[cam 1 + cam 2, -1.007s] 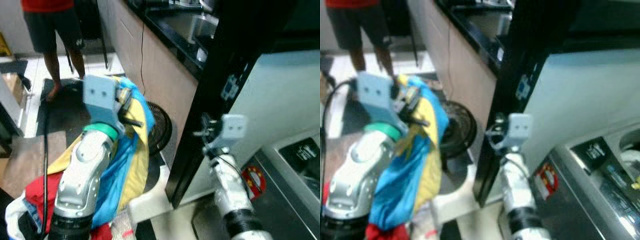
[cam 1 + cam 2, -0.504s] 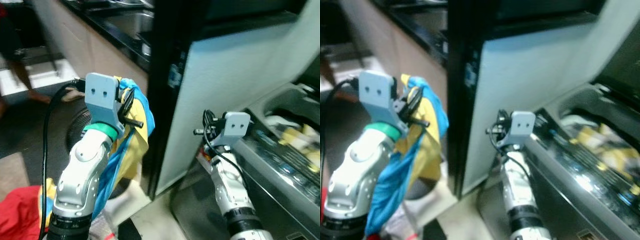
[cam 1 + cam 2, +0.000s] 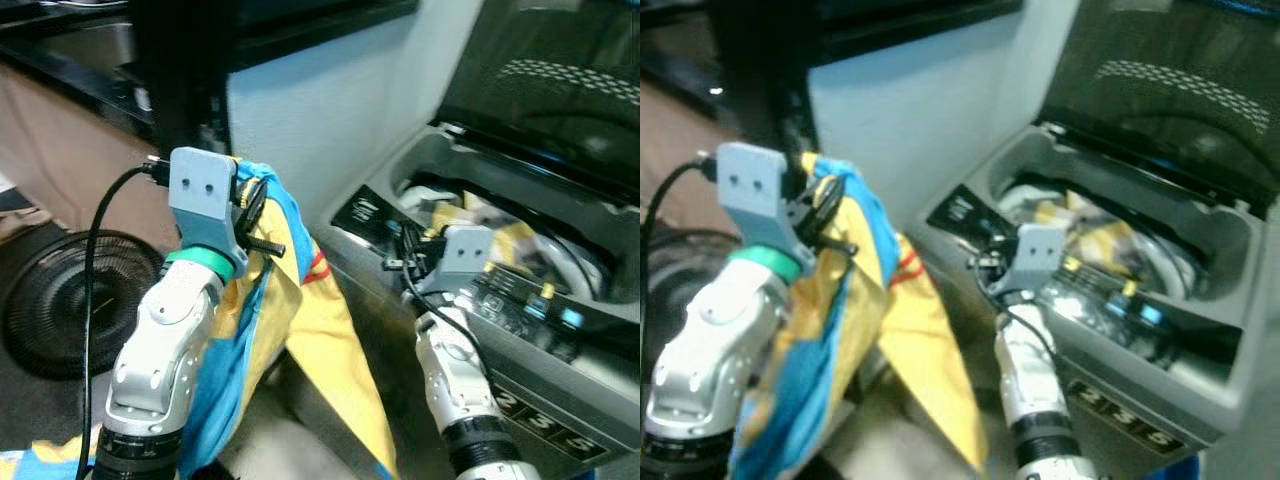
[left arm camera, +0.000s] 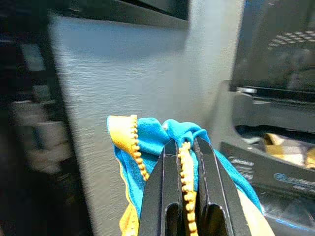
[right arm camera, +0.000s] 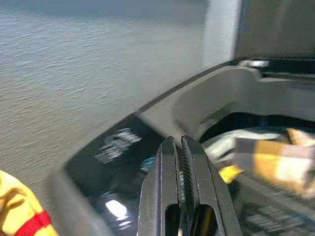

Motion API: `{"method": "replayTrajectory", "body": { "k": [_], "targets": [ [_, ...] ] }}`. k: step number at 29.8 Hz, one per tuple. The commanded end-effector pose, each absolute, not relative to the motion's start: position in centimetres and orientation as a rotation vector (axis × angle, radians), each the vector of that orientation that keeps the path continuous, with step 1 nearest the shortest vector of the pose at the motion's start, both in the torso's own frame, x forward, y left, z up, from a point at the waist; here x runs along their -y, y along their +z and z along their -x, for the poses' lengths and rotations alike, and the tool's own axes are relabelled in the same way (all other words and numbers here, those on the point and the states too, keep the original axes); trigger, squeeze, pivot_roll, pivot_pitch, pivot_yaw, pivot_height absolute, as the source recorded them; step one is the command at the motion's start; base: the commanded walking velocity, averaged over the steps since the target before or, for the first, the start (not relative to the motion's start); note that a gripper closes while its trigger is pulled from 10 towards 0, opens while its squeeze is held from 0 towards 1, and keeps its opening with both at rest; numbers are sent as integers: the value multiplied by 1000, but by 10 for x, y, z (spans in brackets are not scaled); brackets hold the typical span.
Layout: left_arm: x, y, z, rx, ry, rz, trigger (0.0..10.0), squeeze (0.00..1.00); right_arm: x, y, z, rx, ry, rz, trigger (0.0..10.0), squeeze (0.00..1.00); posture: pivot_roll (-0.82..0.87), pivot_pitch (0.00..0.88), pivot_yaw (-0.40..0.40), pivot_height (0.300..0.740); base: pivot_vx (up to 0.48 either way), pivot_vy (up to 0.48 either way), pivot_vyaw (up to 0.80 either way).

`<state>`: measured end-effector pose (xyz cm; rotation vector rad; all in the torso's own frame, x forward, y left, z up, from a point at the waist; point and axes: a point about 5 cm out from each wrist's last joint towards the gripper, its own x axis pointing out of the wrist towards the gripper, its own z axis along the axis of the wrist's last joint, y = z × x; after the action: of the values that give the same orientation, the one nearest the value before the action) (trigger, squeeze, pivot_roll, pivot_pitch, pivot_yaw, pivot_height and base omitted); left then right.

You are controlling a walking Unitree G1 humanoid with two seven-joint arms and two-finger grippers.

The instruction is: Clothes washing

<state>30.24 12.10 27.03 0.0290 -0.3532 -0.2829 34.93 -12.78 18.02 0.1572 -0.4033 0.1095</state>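
Garment [image 3: 262, 330], blue and yellow with a yellow zipper, hangs from the left end effector [image 4: 186, 162], which is raised at the robot's left front. The two black fingers [image 4: 165, 187] of this end effector are clenched on a bunched fold of the fabric, with the zipper teeth running up between them. Below the grip the cloth falls along the silver left forearm, and a broad yellow panel with a red band spreads down and to the right, reaching the floor region in front of the washing machine [image 3: 560, 400].

The washing machine is a grey top-loader standing to the robot's right front. Its lid [image 3: 560, 80] is raised and tilted back. Laundry [image 3: 1090, 225], white and yellow, lies inside the open tub. A dark control panel [image 3: 365, 212] occupies the near left corner of the machine top, and the digits 2, 3, 5 appear on the front face.

The right end effector [image 5: 179, 162] is held over the near rim of the machine, beside the control panel, with its fingers pressed together and nothing between them.

A pale wall panel [image 3: 320, 110] stands behind the garment, with a black upright to its left. A round black fan [image 3: 55, 310] rests on the floor at far left. A black cable [image 3: 92, 300] loops beside the left arm.
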Motion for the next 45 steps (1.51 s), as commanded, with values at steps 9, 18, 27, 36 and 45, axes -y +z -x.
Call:
{"method": "replayTrajectory", "body": {
  "k": [9, 18, 27, 36, 45],
  "targets": [
    [-121, 277, -299, 389, -292, -29, 10000, 0, 130, 266, -341, 686, 122, -307, 10000, 0, 72, 60, -11, 740, 0, 0, -800],
    [-120, 279, -299, 394, -294, -29, 10000, 0, 142, 308, -332, 829, 107, -336, 10000, 0, 70, 56, -11, 740, 0, 0, -800],
    [-120, 279, -301, 394, -299, -27, 10000, 0, 145, 294, -336, 768, 83, -323, 10000, 0, 65, 48, -5, 740, 0, 0, -800],
    [-120, 280, -302, 394, -297, -18, 10000, 0, 144, 291, -336, 729, 86, -323, 10000, 0, 67, 43, -4, 740, 0, 0, -800],
    [-121, 280, -303, 388, -283, 0, 10000, 0, 140, 285, -337, 703, 102, -306, 10000, 0, 66, 40, -6, 740, 0, 410, -138]
  ]
}}
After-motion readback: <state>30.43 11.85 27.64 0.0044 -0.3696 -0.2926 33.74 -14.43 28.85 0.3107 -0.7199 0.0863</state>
